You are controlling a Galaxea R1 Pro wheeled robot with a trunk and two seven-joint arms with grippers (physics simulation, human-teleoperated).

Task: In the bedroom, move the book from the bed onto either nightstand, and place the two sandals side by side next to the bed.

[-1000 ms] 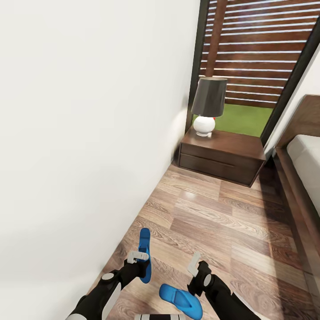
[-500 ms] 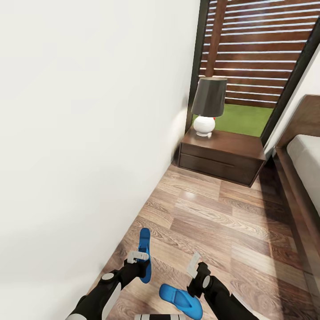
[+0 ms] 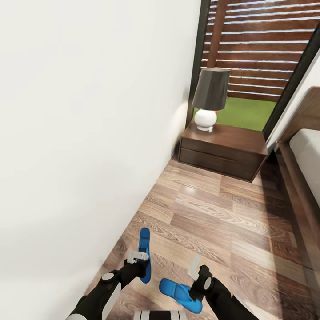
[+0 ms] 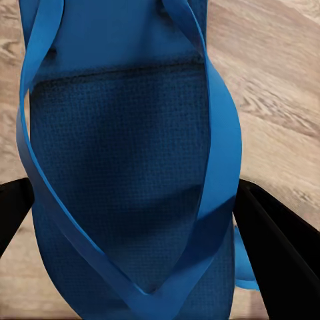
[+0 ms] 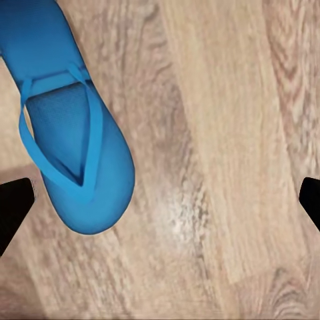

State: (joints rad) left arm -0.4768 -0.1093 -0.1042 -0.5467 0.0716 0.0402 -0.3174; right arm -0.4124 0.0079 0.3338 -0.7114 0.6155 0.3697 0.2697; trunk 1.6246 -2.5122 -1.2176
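While one sandal hangs on edge in the left claw, fingers either side of its sole in the left wrist view, the other sandal lies flat on the wood floor beside the right claw, which stands wide and holds nothing; its dark fingertips frame bare planks next to that sandal in the right wrist view. Both sit near the white wall, well apart from the bed. Nightstand with lamp stands ahead. Judgement: keep the held sandal in the left claw, pick up the second with the right, then carry both toward the bed frame and lay them sole-down, parallel, toes matching.
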